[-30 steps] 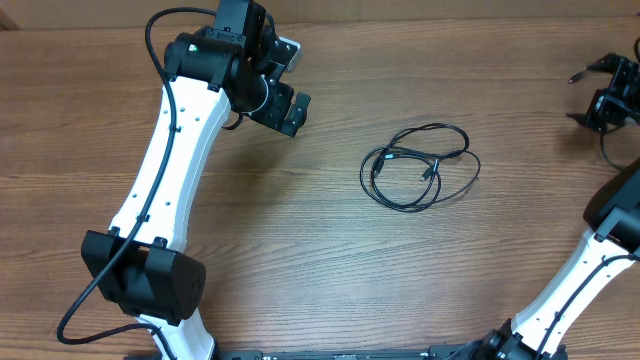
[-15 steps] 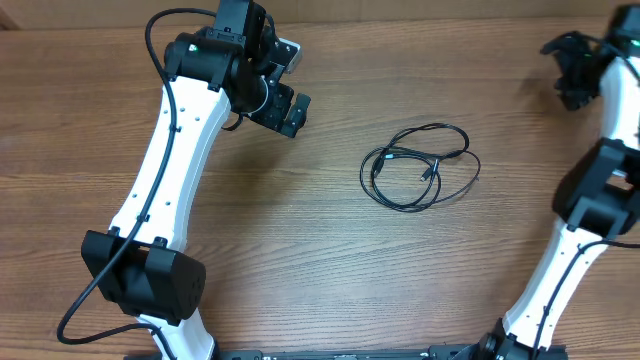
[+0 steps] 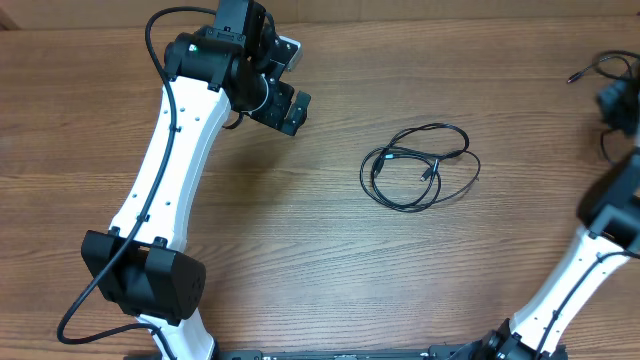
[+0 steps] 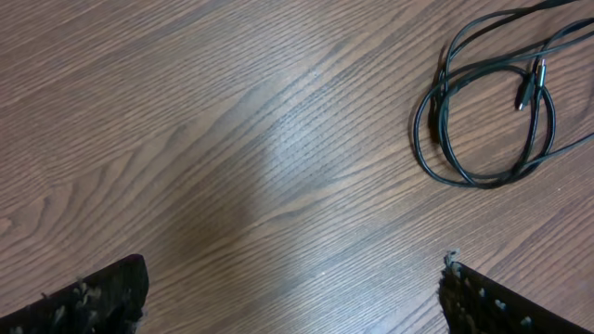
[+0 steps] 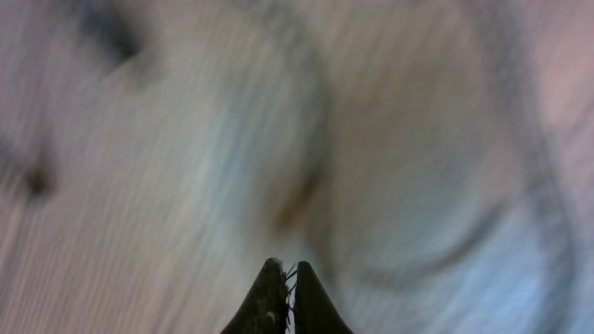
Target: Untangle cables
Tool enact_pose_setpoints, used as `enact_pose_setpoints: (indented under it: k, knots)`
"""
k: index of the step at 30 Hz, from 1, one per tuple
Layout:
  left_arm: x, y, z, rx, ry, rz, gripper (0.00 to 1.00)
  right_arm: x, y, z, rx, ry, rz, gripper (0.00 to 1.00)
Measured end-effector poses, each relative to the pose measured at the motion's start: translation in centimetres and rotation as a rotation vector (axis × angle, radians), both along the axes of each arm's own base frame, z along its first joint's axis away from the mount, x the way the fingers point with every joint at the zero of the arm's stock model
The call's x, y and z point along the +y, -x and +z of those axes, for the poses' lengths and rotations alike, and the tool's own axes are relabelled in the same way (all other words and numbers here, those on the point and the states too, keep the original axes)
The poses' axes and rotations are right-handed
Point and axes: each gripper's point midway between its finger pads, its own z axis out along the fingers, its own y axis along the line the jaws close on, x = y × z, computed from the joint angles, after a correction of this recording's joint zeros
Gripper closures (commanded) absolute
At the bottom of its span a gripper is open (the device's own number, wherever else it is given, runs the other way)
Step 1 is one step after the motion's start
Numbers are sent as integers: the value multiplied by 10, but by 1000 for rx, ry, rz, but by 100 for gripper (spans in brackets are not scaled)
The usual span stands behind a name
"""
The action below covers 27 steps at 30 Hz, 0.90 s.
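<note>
Our right gripper (image 5: 287,278) has its fingertips pressed together with nothing visible between them, though that view is badly smeared. Our left gripper (image 4: 290,295) stands wide open, holding nothing.

On the brown wood-grain table (image 3: 300,230), the loose coil of thin black cables (image 3: 420,165) lies mid-table, well apart from both grippers. A separate thin black cord (image 3: 585,70) shows near the right gripper at the table's right edge; we cannot tell whether it is pinched.

Our worry is that nothing pins the coil, so tugging one strand would likely drag the whole bundle or cinch its crossings. Fingers brought down closed would only shove it. The small silver-tipped plug (image 4: 525,91) inside the loops could snag on a strand.
</note>
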Motion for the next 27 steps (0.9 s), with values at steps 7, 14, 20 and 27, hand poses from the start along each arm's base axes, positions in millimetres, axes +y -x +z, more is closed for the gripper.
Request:
enact_pose_setpoints:
  k: [7,14,20,27]
  knots:
    - [-1,-4,2,-19,5,0,0,-58,60,-3,4,-49,-203,96]
    - [-1,-5,2,-20,6,0,0,-62,75,-23,22,-81,-237,96]
    - [-1,-4,2,-19,5,0,0,-55,72,-49,19,-78,-223,96]
    - [-1,-5,2,-26,3,-9,0,-49,50,-51,-76,-74,-203,96]
